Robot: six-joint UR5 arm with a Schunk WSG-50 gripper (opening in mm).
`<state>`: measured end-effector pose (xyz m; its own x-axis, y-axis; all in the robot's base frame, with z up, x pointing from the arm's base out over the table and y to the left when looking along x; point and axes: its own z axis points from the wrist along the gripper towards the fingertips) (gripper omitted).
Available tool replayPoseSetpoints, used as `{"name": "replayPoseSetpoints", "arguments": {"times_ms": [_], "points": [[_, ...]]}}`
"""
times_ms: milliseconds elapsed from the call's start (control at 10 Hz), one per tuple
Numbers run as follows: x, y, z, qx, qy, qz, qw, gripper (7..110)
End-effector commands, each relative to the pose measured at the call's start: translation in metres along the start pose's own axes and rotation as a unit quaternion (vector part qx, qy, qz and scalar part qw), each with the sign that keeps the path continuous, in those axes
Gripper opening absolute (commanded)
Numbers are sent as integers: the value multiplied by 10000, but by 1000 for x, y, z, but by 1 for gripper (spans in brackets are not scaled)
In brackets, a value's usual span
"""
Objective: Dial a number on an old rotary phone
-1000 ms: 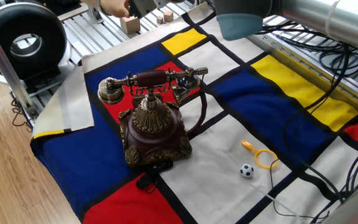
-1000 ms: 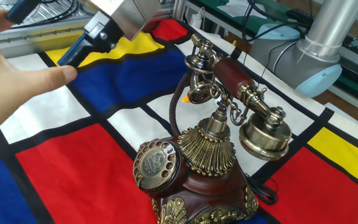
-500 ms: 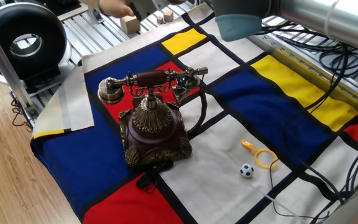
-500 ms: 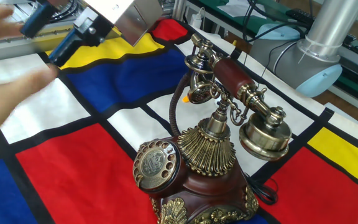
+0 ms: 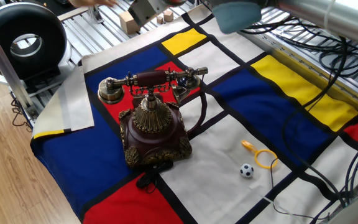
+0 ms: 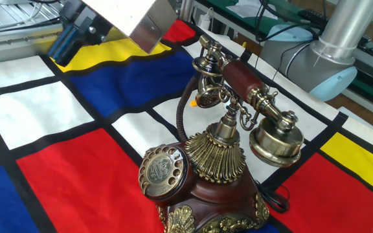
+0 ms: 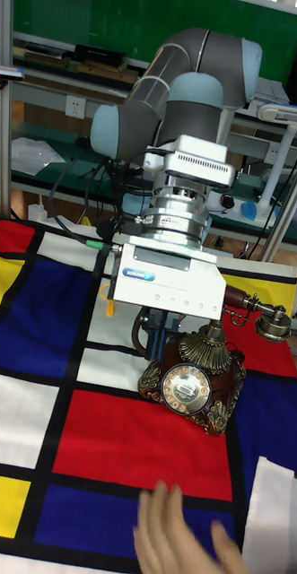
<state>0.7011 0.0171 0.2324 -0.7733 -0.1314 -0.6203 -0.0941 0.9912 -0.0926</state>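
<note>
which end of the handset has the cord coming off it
The handset end nearer the yellow patches: the dark cord hangs there; the other end overhangs blue.

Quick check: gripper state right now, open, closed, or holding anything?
Gripper: nearly closed, holding nothing. It is clear of the phone.

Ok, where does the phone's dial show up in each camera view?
One fixed view: dial not visible; the phone sits left of centre, seen from behind.
The other fixed view: dial at bottom centre, on the base's left face.
Tall fixed view: dial right of centre, facing the camera, below the gripper housing.
Shared landmark: the handset resting across the cradle.
</note>
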Motion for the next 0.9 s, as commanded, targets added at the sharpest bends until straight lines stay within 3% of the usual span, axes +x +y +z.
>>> {"name": "replayPoseSetpoints", "arguments": {"times_ms": [0, 100, 200, 300, 500, 700, 800], "points": [[55, 17, -10, -131, 1238, -4, 9922, 7], [72, 21, -14, -204, 1582, -23, 9872, 7], [71, 38, -17, -480, 1615, 153, 9856, 7], [62, 41, -16, -509, 1475, 225, 9875, 7], [11, 21, -7, -101, 503, 75, 9987, 7], [3, 42, -7, -425, 408, 485, 9971, 7], [11, 38, -9, -346, 587, 520, 9963, 7]]}}
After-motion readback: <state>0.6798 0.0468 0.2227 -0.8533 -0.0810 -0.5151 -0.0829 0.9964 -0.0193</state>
